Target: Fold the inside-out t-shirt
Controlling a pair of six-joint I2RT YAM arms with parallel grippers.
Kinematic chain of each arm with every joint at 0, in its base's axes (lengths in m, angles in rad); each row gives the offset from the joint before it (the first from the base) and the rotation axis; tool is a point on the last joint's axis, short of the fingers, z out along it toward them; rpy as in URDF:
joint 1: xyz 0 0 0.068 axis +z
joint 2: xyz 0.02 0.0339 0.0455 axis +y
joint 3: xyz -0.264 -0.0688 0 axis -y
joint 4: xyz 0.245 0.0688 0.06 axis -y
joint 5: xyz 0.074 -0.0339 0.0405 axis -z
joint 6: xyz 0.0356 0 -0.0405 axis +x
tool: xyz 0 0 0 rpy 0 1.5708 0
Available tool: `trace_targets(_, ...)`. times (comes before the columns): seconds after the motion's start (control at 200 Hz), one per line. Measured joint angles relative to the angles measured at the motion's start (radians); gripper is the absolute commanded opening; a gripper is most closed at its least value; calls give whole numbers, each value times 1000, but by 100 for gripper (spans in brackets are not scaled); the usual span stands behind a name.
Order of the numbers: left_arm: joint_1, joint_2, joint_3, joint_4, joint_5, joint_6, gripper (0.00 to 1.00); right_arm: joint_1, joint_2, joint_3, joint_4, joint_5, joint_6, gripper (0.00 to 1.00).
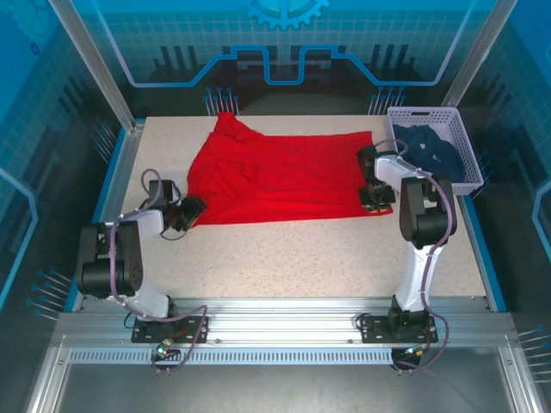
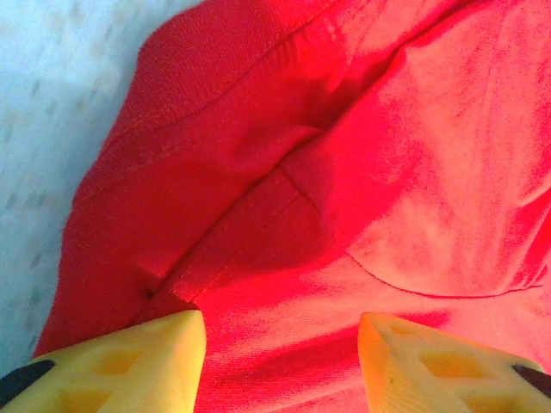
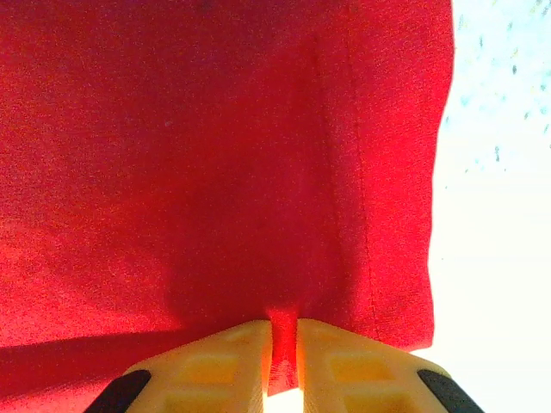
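Overhead view: the t-shirt (image 1: 284, 176) lies spread, plain red face up, across the far middle of the table (image 1: 301, 258). The left gripper (image 1: 188, 212) sits at the shirt's near-left corner, the right gripper (image 1: 376, 200) at its near-right corner. A basket (image 1: 456, 129) at the far right holds a navy garment (image 1: 426, 148) (not part of this job).

Left wrist view: the left gripper (image 2: 282, 366) stands released, its fingers (image 2: 146, 361) well apart over a rumpled, seamed edge of the t-shirt (image 2: 344, 172). No cloth is pinched between them.

Right wrist view: the right gripper (image 3: 282, 361) is clenched on a thin ridge of t-shirt (image 3: 172, 172) cloth, just beside the stitched hem. Bare table (image 3: 491, 172) lies to the right.

Step in hand, as judged: securing both near corners ahead of the first fold. The next move calls for the left jaws to lower and close on their corner. Both arms should then lift together and evenly, to avoid dragging or skewing the cloth.
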Motion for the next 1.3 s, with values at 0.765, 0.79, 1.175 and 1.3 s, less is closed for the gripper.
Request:
trace_targets(0.765, -184, -124, 139, -40, -28, -46, 52, 312, -202, -58, 312, -434, 112, 36)
trace_targets(0.79, -190, -88, 159, -25, -22, -43, 52, 333, -179, -36, 344, -465, 126, 37)
trace_targets(1.175, -202, 309, 399, 36, -3, 1, 52, 475, 192, 255, 598, -661, 283, 41)
trace_targets(1.3, -199, 357, 440, 38, -1, 3, 52, 476, 259, 330, 602, -671, 306, 36)
